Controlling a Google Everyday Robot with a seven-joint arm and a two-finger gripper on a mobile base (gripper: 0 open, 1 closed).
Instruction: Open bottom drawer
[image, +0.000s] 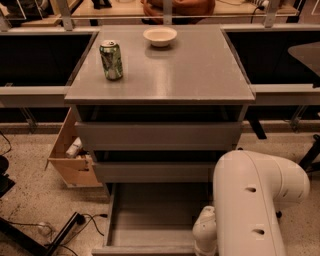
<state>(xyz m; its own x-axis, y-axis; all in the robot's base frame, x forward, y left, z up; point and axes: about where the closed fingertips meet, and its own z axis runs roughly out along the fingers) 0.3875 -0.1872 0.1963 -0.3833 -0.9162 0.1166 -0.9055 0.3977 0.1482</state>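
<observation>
The bottom drawer (150, 220) of the grey cabinet stands pulled out toward me, showing its plain grey shallow tray; its front edge runs along the bottom of the view. The mid-sized front (155, 171) and the tallest front (157, 136) above it are pushed in. My white arm (255, 200) reaches down at the lower right, its wrist (205, 235) at the drawer's front right corner. The gripper itself lies right at the bottom edge of the view.
A green soda can (111, 60) and a white bowl (160, 36) stand on the cabinet top (190, 70). A cardboard box (70, 155) with items leans at the cabinet's left. Cables (65, 230) lie on the speckled floor at lower left. Dark bins flank the cabinet.
</observation>
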